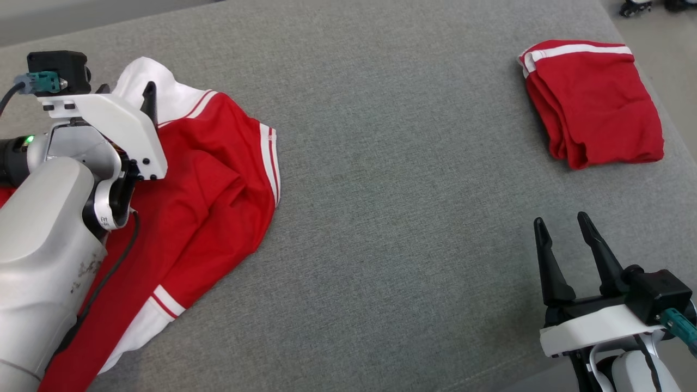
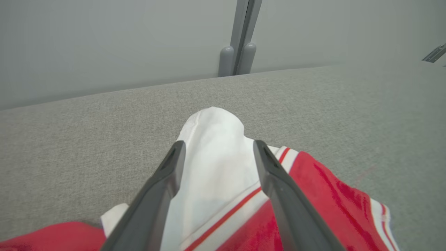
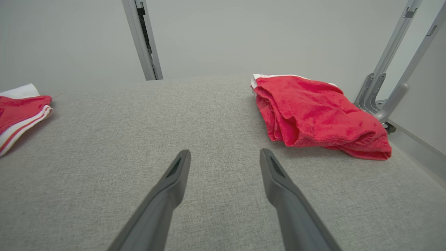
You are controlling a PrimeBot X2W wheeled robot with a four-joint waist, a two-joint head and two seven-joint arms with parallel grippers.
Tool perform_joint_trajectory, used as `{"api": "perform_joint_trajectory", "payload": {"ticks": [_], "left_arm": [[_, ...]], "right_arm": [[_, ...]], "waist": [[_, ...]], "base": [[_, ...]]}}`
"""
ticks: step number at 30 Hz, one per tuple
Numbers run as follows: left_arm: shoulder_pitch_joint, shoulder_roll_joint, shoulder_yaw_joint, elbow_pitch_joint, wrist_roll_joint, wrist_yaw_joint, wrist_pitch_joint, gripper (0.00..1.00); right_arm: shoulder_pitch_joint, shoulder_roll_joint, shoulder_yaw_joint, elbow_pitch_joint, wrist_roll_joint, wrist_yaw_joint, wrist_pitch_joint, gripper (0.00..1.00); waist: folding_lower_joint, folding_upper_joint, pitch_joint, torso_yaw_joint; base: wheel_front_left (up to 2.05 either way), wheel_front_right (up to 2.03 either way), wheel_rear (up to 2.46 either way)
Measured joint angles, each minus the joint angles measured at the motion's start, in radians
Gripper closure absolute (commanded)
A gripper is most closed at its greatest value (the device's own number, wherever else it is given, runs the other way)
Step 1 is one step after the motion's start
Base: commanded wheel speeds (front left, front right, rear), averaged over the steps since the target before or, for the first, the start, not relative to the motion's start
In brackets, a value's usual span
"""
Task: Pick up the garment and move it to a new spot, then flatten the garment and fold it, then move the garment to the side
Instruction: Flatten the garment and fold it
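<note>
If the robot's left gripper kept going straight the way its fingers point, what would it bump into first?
Probably the white end of the red and white garment, which lies right between the open fingers of the left gripper. How high the fingers are above the cloth is unclear.

My left forearm (image 1: 43, 245) covers much of the garment (image 1: 212, 179), which also runs off the head view's left and bottom edges. In my left wrist view, my left gripper (image 2: 219, 146) straddles its white end, but whether my fingers (image 2: 163, 188) touch the cloth I cannot tell. The dark things (image 1: 634, 7) at the head view's top right corner are cropped and too small to name.
</note>
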Motion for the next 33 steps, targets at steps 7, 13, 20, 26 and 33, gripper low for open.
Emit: {"api": "perform_joint_trajectory", "payload": {"ticks": [7, 13, 20, 26, 33], "left_arm": [[-0.064, -0.032, -0.055, 0.215, 0.034, -0.072, 0.032, 0.75], [-0.080, -0.059, -0.064, 0.302, 0.036, -0.119, -0.019, 1.00], [-0.078, -0.136, -0.112, 0.198, 0.098, -0.153, -0.205, 1.00], [0.138, -0.241, -0.241, -0.025, 0.151, -0.107, -0.240, 1.00], [0.324, -0.309, -0.378, -0.132, 0.191, -0.085, -0.272, 0.10]], "right_arm": [[-0.008, 0.000, 0.001, 0.002, -0.002, 0.000, 0.000, 0.00], [-0.009, 0.000, 0.004, 0.004, -0.001, 0.000, 0.000, 0.00], [0.018, 0.001, -0.025, 0.007, -0.003, 0.000, 0.000, 0.00], [0.066, 0.000, -0.062, 0.008, -0.012, 0.000, 0.000, 0.00], [0.071, 0.000, -0.064, 0.009, -0.027, 0.000, 0.000, 0.00]], "waist": [[0.0000, 0.0000, 0.025, -0.029], [0.0000, 0.0000, 0.003, -0.024], [0.0000, 0.0000, -0.045, 0.001], [0.0000, 0.0000, -0.107, 0.030], [0.0000, 0.0000, -0.163, 0.050]], "base": [[0.00, 0.00, 0.00], [0.00, 0.00, 0.00], [0.00, 0.00, 0.00], [0.00, 0.00, 0.00], [0.00, 0.00, 0.00]]}}
